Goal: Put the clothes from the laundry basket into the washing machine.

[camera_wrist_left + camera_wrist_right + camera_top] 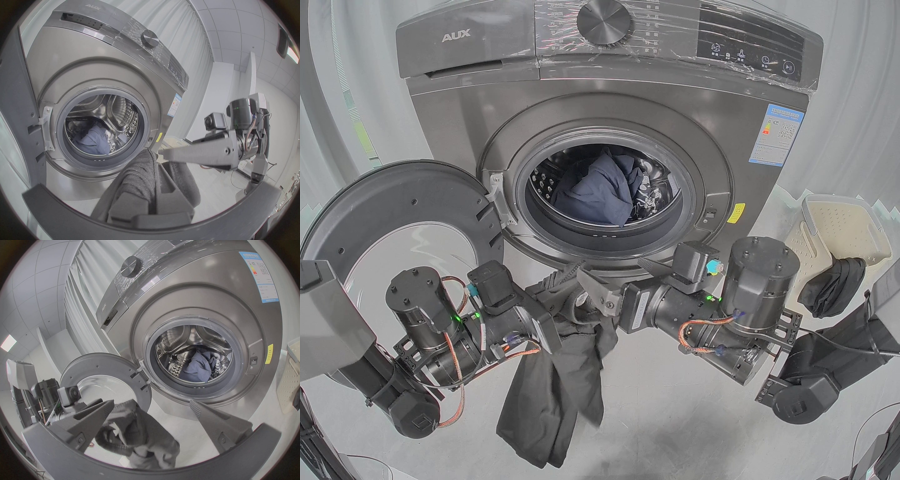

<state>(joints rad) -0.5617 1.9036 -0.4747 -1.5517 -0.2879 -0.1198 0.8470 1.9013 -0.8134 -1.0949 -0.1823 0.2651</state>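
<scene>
the left gripper (565,299) has its jaws closed on the top of a long dark grey cloth garment (562,375), which hangs in front of the grey front-loading washing machine (650,100), below its round drum opening (606,187). the right gripper (151,404) is just beside the cloth, jaws spread wide, holding nothing

likely risks: the long tail could snag on the opening's lower edge, or the bunched grip could slip and drop it short of the drum

count: 1 machine, 2 grippers, 1 held garment, 1 navy blue garment (600,190) and 1 patterned piece (647,197) in the drum, 1 cream plastic laundry basket (844,225) holding 1 black garment (831,284)
</scene>
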